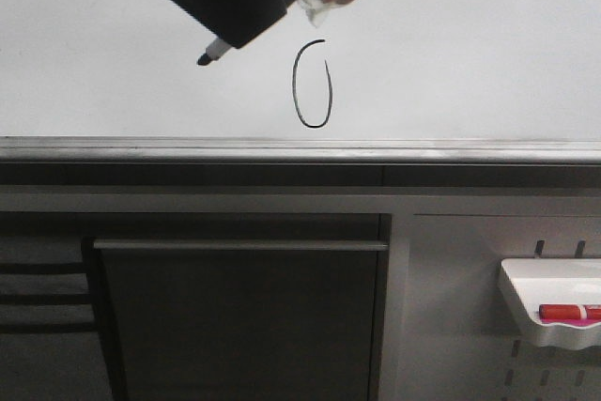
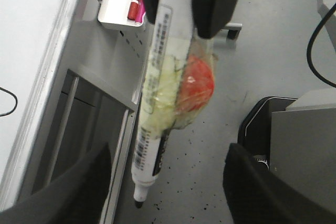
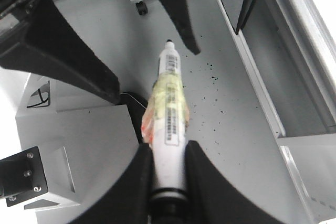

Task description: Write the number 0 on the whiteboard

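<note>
Right of end effector [image 1: 246, 8]: number 0 [image 1: 313, 84].

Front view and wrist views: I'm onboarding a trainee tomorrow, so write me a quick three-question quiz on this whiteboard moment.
1. True or false: the black marker has its tip on the number 0.
2. Which gripper clamps the black marker: A left, B right, C neither?
3. What colour is the pen in the tray?

Key: 1 false, the tip is apart from it, to its left. 2 B, the right gripper. 3 red.
</note>
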